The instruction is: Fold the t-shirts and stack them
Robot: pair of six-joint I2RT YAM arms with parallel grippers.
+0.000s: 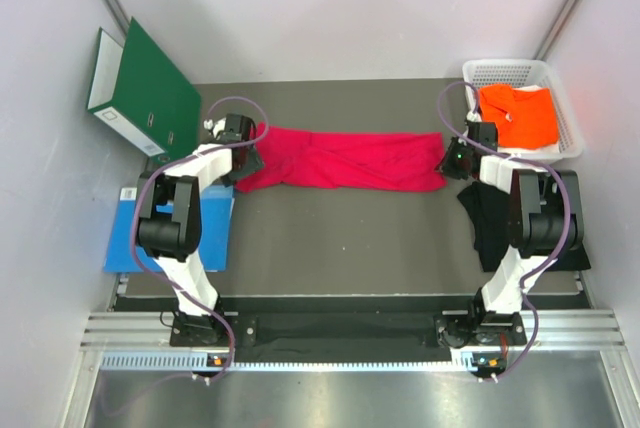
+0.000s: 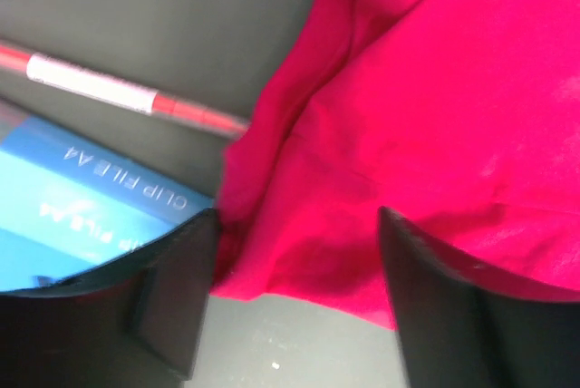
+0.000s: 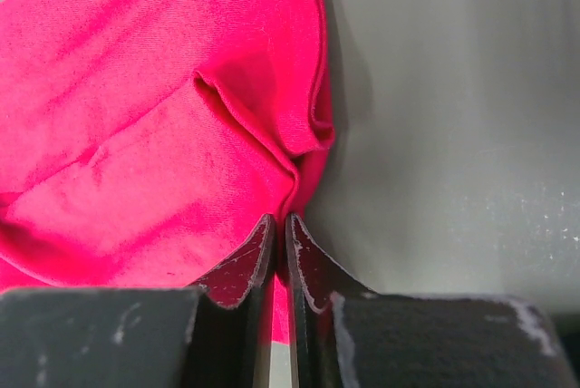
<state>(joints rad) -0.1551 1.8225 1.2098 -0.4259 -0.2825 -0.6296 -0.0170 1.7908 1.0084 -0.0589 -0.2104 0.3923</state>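
The crimson red t-shirt (image 1: 340,160) lies stretched in a long band across the middle of the table. My left gripper (image 1: 246,160) is at its left end, open, and the fingers (image 2: 177,293) straddle the shirt's edge (image 2: 408,116) without pinching it. At the right end my right gripper (image 1: 452,160) is shut on a fold of the red cloth (image 3: 163,134), pinched between the fingertips (image 3: 258,257). The black t-shirt (image 1: 490,223) lies crumpled under the right arm. In the white basket sits the bright orange t-shirt (image 1: 518,116).
The white basket (image 1: 570,108) stands at the back right corner. A green binder (image 1: 148,88) leans at the back left. A blue clip file (image 1: 160,238) (image 2: 72,198) lies beside the left arm, with a red pen (image 2: 118,93) beyond it on the table.
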